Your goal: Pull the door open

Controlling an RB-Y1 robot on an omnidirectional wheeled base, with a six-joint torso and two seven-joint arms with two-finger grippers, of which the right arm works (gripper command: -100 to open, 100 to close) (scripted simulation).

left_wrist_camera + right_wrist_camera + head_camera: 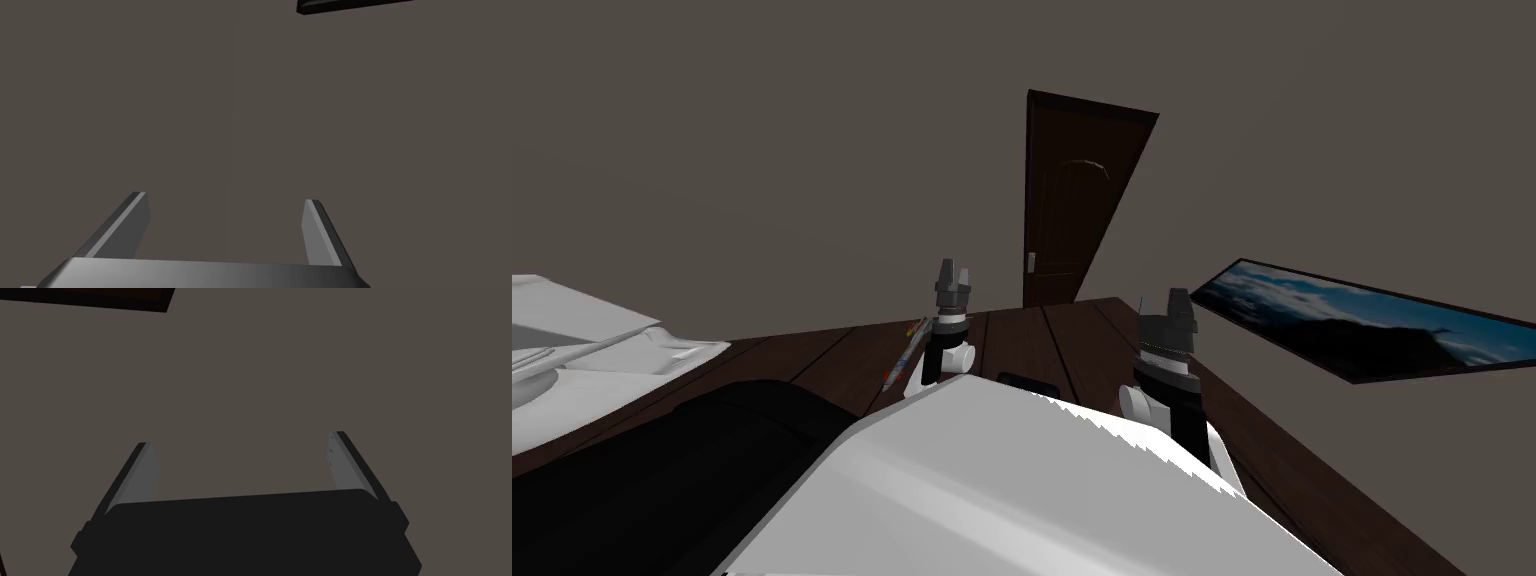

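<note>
Head view: dark door in the far wall, both hands open and well short of it

A grey-brown wall takes up most of what is seen ahead. Below it a dark plank floor runs from the robot to the foot of the door. The door, dark brown with an arched panel, is set in that wall ahead and a little to the right. It appears shut within its frame. A small light handle is seen low on its left edge.

A large white furniture shape lies to the left, and what it is cannot be told. A black area lies below it, beside the chest. On the right wall a long dark-framed picture of sky and dark hills is hung, near the right arm. A thin stick-like object with red and yellow marks lies on the floor just beside the left forearm, off the line to the door.

The left hand is raised in front of the chest and pointed toward the wall left of the door. The right hand is raised further right, between the door and the picture. Only floor planks are seen between the hands and the door.

In the left wrist view the left hand has its fingers spread wide apart, with nothing held between them. In the right wrist view the right hand is spread just as wide and grips nothing. Both hands are well apart from the handle.
</note>
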